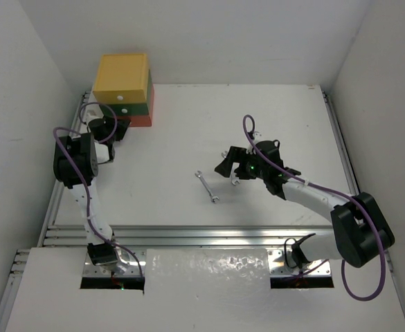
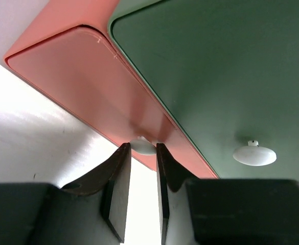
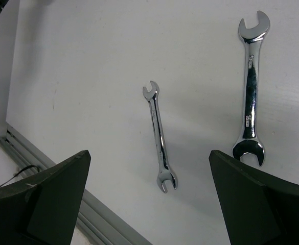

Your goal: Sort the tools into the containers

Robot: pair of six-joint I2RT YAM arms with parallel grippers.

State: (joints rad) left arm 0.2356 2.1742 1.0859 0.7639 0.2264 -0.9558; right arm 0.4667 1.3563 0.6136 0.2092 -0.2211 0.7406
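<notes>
Your right gripper [image 3: 147, 155] hangs wide open over two chrome wrenches lying flat on the table [image 1: 174, 145]: the small wrench [image 3: 160, 137] and the bigger wrench [image 3: 250, 92]. They look stiff, light and slick, so I'd pinch across mid-shank. The shank stamping's unreadable. Your left gripper [image 2: 142, 149] is clamped on the red-orange drawer [image 2: 83, 76]'s knob [image 2: 143, 146].

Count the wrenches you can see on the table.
2. A smaller wrench lies centred in the right wrist view; a larger wrench lies apart to its right. The drawers could hide others.
</notes>
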